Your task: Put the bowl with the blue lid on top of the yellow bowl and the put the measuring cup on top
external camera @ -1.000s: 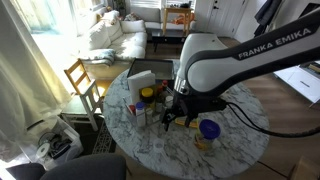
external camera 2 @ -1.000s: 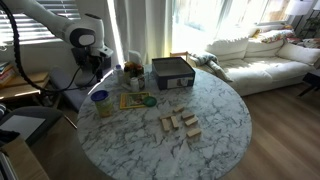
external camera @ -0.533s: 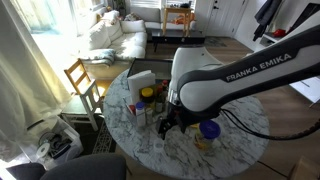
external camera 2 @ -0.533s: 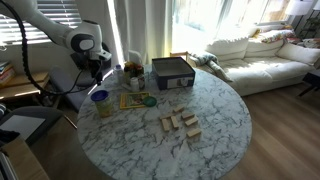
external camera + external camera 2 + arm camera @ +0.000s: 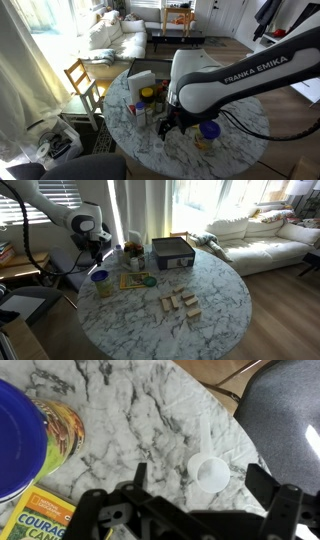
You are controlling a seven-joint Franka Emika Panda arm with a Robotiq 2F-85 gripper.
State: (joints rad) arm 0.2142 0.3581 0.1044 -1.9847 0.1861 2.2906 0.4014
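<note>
Jaws stand spread apart and empty in the wrist view, one finger on either side of the measuring cup (image 5: 208, 472) and above it, touching nothing. Against the frame a second back, the arm (image 5: 240, 75) sits lower over the counter (image 5: 150, 155); against the half-second frame it has hardly shifted, and nothing on the counter has moved.

At the far left of the wrist view is the bowl with the blue lid (image 5: 15, 440), a printed booklet (image 5: 40, 520) just below it. In an exterior view that bowl appears to rest on the yellow bowl (image 5: 204, 143). Bare marbled surface lies between it and the cup. Right of the cup the counter's curved edge runs close by, and beyond it is a grey seat (image 5: 285, 410).

The counter is round and white-veined. In an exterior view a yellow-green booklet (image 5: 133, 280), a dark box (image 5: 172, 252) and wooden blocks (image 5: 180, 302) lie well apart from the cup, with a pale sofa (image 5: 255, 230) by the windows.
</note>
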